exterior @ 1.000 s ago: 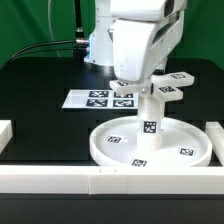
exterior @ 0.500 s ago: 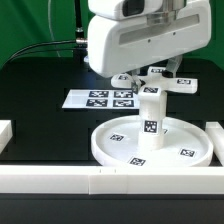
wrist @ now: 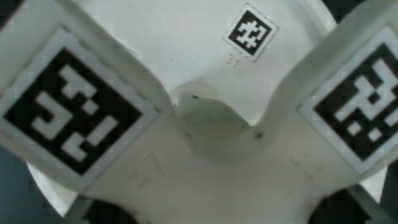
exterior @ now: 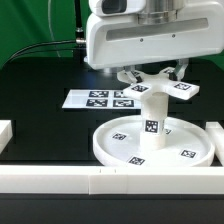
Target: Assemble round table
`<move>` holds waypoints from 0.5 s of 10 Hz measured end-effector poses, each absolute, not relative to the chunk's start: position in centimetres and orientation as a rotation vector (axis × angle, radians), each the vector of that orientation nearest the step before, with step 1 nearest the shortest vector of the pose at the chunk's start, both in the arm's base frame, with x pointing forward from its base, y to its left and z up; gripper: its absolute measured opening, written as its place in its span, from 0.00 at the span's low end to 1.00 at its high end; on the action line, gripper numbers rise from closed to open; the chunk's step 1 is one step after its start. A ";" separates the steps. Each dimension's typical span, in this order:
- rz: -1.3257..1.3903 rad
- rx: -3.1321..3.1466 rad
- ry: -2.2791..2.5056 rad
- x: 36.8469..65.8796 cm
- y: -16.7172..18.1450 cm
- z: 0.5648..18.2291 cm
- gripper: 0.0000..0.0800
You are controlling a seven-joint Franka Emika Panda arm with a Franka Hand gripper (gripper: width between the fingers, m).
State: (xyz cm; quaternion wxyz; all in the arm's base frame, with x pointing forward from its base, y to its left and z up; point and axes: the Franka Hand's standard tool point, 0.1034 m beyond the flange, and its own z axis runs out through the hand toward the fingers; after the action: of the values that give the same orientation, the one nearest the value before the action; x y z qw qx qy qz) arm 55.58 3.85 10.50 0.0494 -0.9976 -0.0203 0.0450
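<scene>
– On top of the short white plastic cylinder leg (exterior: 150,128), right under the robot's white two-finger gripper (exterior: 153,78), is that the white plastic cross-shaped foot (exterior: 184,89)? Trying to work out whether it's actually being held.

– Yep, that's the cross-shaped foot. In the exterior view it sits level across the leg's upper end. Its arms stick out to both sides, and the ones I can see carry a black-and-white square tag on top. As far as I can see, the fingers are clamped on its middle. The big hand body hides most of them though, so I can't tell exactly where the pads touch. The wrist view is basically all foot (wrist: 196,125): hub dead centre, two tagged arms spreading away from it.

– And the leg, where's that standing?

– Upright in the centre of the large white rimmed round disc (exterior: 196,138). The disc lies flat on the black table (exterior: 40,90) with its tags facing up. How far the foot is seated on the leg, I can't tell. Behind the disc, toward the exterior view's left, the thin flat marker board (exterior: 98,98) lies on the table, apart from the disc. Long white border rails (exterior: 60,178) run along the near edge and sit at both sides.
</scene>
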 end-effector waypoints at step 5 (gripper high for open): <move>0.117 -2.949 0.668 55.9 3.8 10.5 0.56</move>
State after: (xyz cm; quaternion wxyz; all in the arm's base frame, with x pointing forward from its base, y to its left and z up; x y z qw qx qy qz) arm 55.85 3.82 10.46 0.0580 -0.9729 0.2205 0.0385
